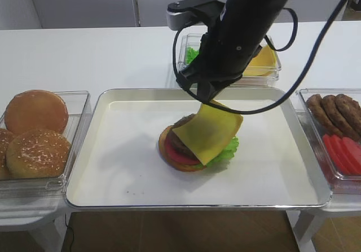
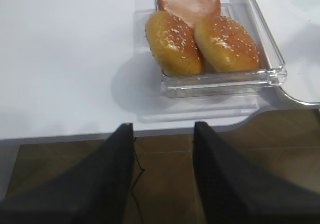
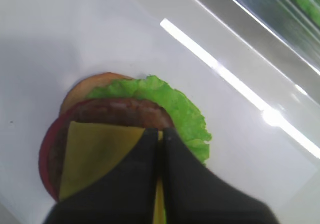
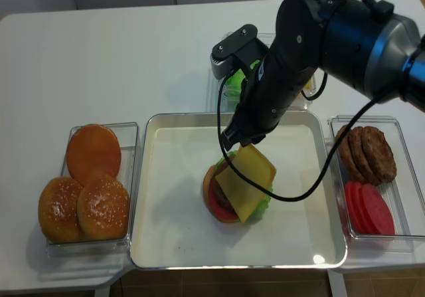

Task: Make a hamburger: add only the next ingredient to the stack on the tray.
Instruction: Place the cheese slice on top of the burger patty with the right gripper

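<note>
My right gripper (image 1: 206, 97) (image 4: 240, 141) (image 3: 161, 133) is shut on the top edge of the yellow cheese slice (image 1: 207, 132) (image 4: 245, 181) (image 3: 95, 154). The slice hangs tilted just over the stack (image 1: 178, 148) (image 4: 217, 196). Its lower part covers most of the brown patty (image 3: 120, 113), and I cannot tell whether they touch. Green lettuce (image 3: 175, 106), red tomato and the tan bun show around it. The stack sits mid-tray on the cream tray (image 1: 113, 167) (image 4: 172, 224). My left gripper (image 2: 163, 129) is open and empty, low by the table's front edge.
A clear bin of buns (image 1: 36, 133) (image 4: 89, 191) (image 2: 210, 38) stands left of the tray. A bin of patties and tomato slices (image 1: 338, 128) (image 4: 368, 177) stands on the right. Lettuce (image 1: 193, 54) and cheese (image 1: 263, 63) bins lie behind the arm.
</note>
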`<move>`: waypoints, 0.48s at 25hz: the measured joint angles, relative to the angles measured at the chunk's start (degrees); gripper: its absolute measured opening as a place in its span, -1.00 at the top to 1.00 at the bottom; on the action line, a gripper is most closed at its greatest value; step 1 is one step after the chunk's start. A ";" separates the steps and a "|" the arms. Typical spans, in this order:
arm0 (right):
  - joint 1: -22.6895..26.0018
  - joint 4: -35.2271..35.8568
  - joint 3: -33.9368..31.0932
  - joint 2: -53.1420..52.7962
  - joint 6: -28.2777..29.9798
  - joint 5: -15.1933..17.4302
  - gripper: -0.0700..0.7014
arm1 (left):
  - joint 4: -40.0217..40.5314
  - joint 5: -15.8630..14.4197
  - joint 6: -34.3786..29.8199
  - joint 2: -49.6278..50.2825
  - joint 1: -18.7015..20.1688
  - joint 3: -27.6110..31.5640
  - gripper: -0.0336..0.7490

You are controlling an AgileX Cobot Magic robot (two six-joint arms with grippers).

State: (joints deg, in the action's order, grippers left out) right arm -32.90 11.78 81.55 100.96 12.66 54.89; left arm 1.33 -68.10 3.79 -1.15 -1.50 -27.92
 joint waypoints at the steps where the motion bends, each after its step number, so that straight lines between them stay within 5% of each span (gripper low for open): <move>1: 0.00 -0.36 0.00 0.25 -0.04 -0.12 0.81 | 0.00 0.00 0.00 0.00 0.00 0.00 0.15; 12: 0.00 -1.82 0.00 1.14 -0.13 -2.30 0.81 | 0.00 0.00 0.00 0.00 0.00 0.00 0.15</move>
State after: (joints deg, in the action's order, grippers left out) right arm -32.90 9.96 81.55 102.10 12.53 52.59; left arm 1.33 -68.10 3.79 -1.15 -1.50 -27.92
